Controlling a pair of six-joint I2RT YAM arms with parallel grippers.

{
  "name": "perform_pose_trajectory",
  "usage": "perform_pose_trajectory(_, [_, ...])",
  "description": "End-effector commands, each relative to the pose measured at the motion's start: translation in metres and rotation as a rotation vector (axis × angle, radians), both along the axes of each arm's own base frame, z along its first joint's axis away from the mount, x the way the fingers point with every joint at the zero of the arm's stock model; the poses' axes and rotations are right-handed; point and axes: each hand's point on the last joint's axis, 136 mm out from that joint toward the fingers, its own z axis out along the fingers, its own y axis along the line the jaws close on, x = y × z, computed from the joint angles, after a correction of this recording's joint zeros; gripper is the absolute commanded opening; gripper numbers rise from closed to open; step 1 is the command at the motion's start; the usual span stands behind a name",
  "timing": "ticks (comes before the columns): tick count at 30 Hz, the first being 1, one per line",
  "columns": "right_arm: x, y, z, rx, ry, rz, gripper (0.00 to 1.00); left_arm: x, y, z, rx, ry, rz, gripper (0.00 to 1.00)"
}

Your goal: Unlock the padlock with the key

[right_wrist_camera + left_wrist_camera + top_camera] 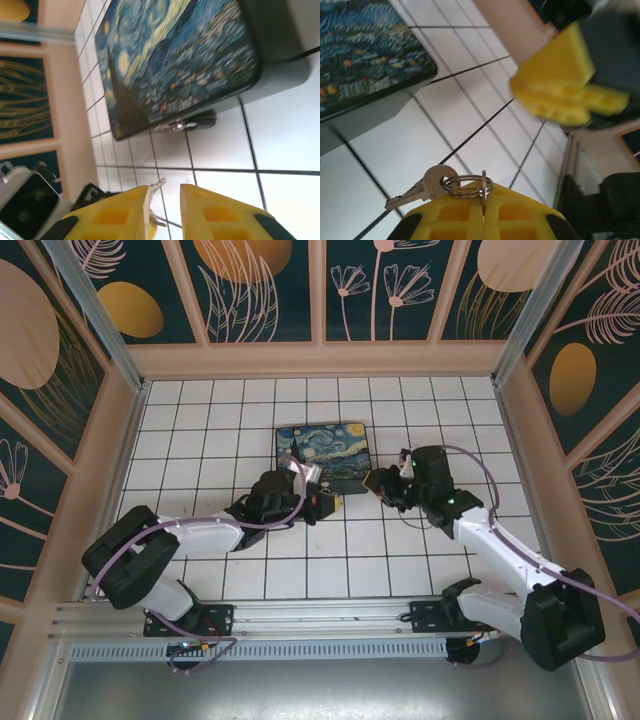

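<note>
top view, arms: left gripper (pixel 322 502) and right gripper (pixel 381 483) sat close together but apart, just off the near edge of the starry-night box (pixel 322 448) on the tiled desk (pixel 200 430).
top view, padlock: too small to pick out.
left wrist, jaws: left gripper (pixel 483 202) was clamped tight on one key of two on a ring (pixel 467 185), which was pinched edge-on at the seam.
left wrist, key: the other key (pixel 420 189) hung loose from the ring, left of the jaws. Its blade pointed left and slightly down, crosswise to the seam. Contact with the tile could not be told.
left wrist, other arm: right gripper (pixel 530 90) was blurred, up and to the right, near.
right wrist, jaws: right gripper (pixel 164 190) showed a narrow gap with nothing gripped in it. A pale metal tip beside one finger was not identified.
right wrist, padlock: the padlock (pixel 192 121) lay on a tile against the box edge, ahead of the jaws, long axis along that edge.
judgement: the key-holding left arm looked nearer to that edge. Only the other key dangled freely; the one between the fingers was held firmly.
</note>
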Motion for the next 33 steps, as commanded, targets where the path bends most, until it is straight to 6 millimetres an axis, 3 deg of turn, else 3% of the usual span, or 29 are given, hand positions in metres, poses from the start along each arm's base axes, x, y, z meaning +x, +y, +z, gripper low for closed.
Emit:
perform_pose_trajectory(1, [-0.015, 0.021, 0.018, 0.139, -0.109, 0.107, 0.20, 0.004, 0.002, 0.040, -0.157, 0.065, 0.020, 0.00])
perform_pose_trajectory(6, [-0.021, 0.032, 0.023, 0.208, -0.189, 0.150, 0.19, 0.014, 0.004, 0.051, -0.210, 0.159, 0.051, 0.00])
perform_pose_trajectory(9, [-0.021, 0.036, 0.036, 0.274, -0.247, 0.155, 0.20, 0.015, 0.003, 0.053, -0.217, 0.171, 0.050, 0.00])
perform_pose_trajectory(20, [-0.019, 0.050, 0.036, 0.293, -0.249, 0.203, 0.21, 0.014, -0.003, 0.057, -0.223, 0.176, 0.017, 0.00])
perform_pose_trajectory(22, [-0.018, 0.047, 0.033, 0.251, -0.250, 0.214, 0.21, 0.008, -0.006, 0.052, -0.191, 0.173, -0.029, 0.00])
perform_pose_trajectory(25, [-0.010, 0.028, 0.025, 0.136, -0.252, 0.209, 0.24, -0.013, -0.008, 0.036, -0.107, 0.126, -0.164, 0.00])
perform_pose_trajectory(27, [-0.009, 0.021, 0.032, 0.146, -0.275, 0.266, 0.25, -0.030, -0.004, 0.025, -0.062, 0.079, -0.261, 0.00])
perform_pose_trajectory(29, [-0.015, 0.023, 0.040, 0.131, -0.333, 0.356, 0.27, -0.045, -0.002, 0.013, -0.007, 0.042, -0.358, 0.00])
perform_pose_trajectory(33, [-0.028, 0.028, 0.043, 0.091, -0.389, 0.499, 0.29, -0.051, -0.008, 0.010, -0.010, 0.029, -0.447, 0.00])
